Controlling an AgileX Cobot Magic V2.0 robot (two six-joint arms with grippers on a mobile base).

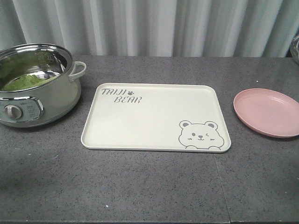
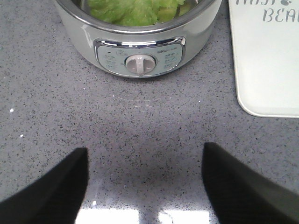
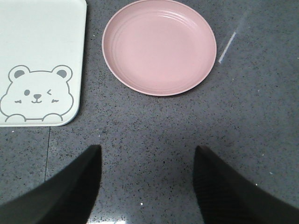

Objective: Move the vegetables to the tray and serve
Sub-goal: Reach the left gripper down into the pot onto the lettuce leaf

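Green lettuce, the vegetables (image 1: 23,81) (image 2: 135,10), lies inside a steel-lined electric pot (image 1: 35,100) (image 2: 140,42) at the table's left. The cream tray (image 1: 156,116) with "TAIJI BEAR" lettering and a winking bear lies flat mid-table; its corner (image 2: 266,60) shows in the left wrist view and its bear corner (image 3: 42,60) in the right wrist view. My left gripper (image 2: 145,151) hangs open over bare counter in front of the pot. My right gripper (image 3: 147,149) is open over the counter, short of the pink plate. Neither gripper appears in the front view.
An empty round pink plate (image 1: 267,112) (image 3: 159,46) sits right of the tray. The pot has a control dial (image 2: 140,64) facing me and a side handle (image 1: 78,70). A grey curtain (image 1: 154,25) hangs behind the speckled grey table (image 1: 149,186).
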